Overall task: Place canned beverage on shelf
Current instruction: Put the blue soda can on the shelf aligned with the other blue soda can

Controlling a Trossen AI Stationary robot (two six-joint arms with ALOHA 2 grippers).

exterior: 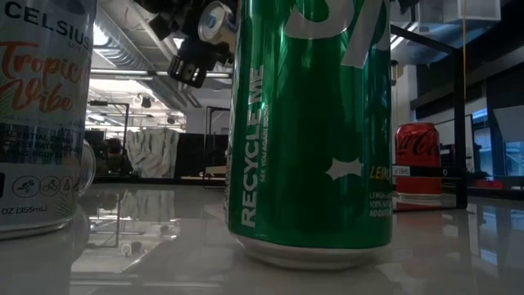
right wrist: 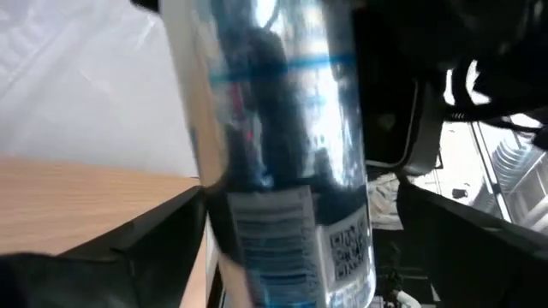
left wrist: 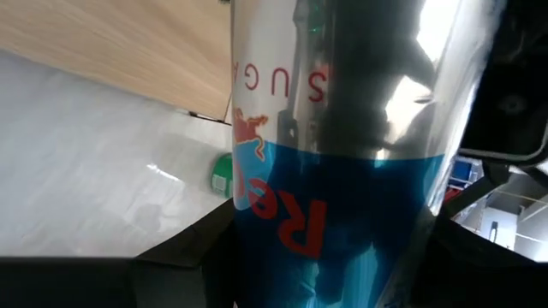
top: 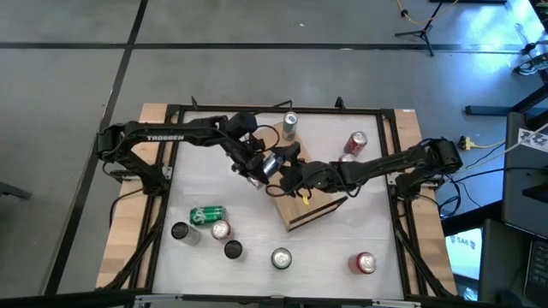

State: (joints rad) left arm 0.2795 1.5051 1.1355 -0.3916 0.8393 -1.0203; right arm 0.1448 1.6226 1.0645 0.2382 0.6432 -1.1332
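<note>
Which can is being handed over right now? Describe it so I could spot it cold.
Start at the light-wood shelf mid-table. Just above its far-left corner, the left gripper and right gripper meet around a slim blue-and-silver Red Bull can. It is the only can held off the table.

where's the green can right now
In the high view the green can lies on its side near the table's front left, beside a red-topped can and a dark can. Another green can fills the low view's foreground.
</note>
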